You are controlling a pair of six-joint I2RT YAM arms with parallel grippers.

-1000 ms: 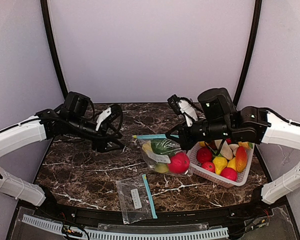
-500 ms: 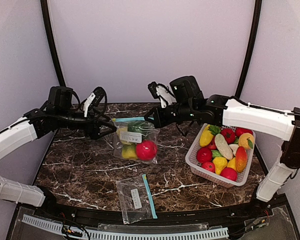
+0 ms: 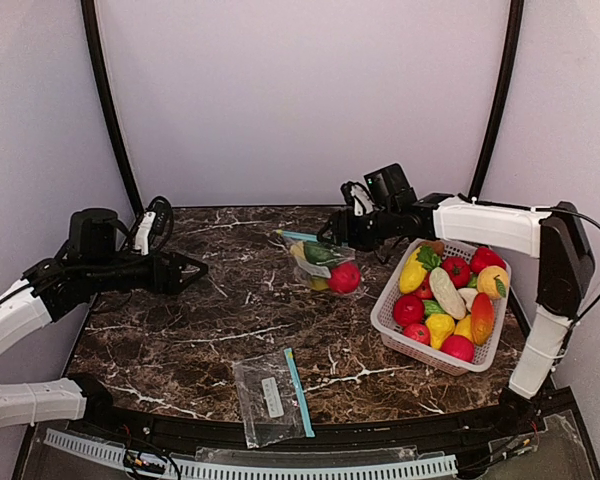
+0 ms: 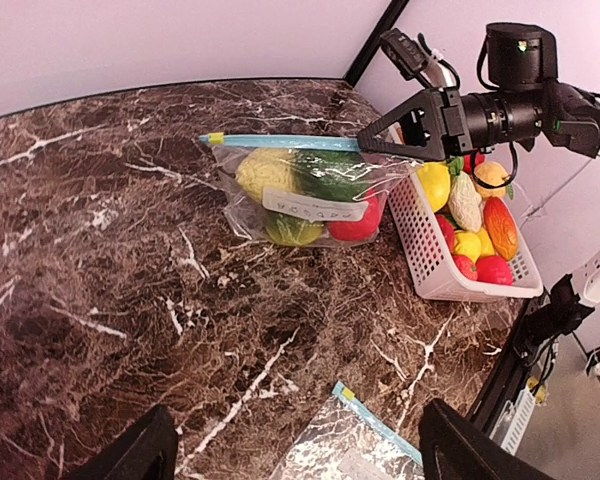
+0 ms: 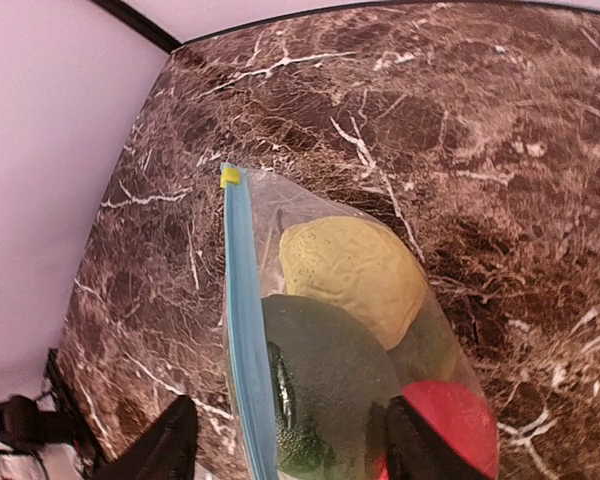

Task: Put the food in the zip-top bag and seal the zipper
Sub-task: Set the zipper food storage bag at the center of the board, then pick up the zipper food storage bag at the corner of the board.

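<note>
The zip-top bag (image 3: 325,266) stands on the marble table (image 3: 200,340) at the back centre, its blue zipper strip (image 5: 242,330) on top with a yellow slider (image 5: 230,177) at the far end. Inside it lie food pieces: a yellow one (image 5: 350,265), a dark green one (image 5: 330,390) and a red one (image 5: 445,420). My right gripper (image 5: 295,445) hangs open over the bag's near end, one finger on each side and neither touching the zipper strip. My left gripper (image 3: 195,268) is open and empty, well to the left of the bag (image 4: 300,190).
A white slotted basket (image 3: 390,325) at the right holds several more red, yellow, orange and white food pieces. A second, flat and empty zip-top bag (image 3: 265,395) lies near the front edge. Black frame posts rise at both back corners.
The right gripper carried the filled bag toward the back centre, then opened off its zipper. The left arm pulled back to the left and its jaws widened.
</note>
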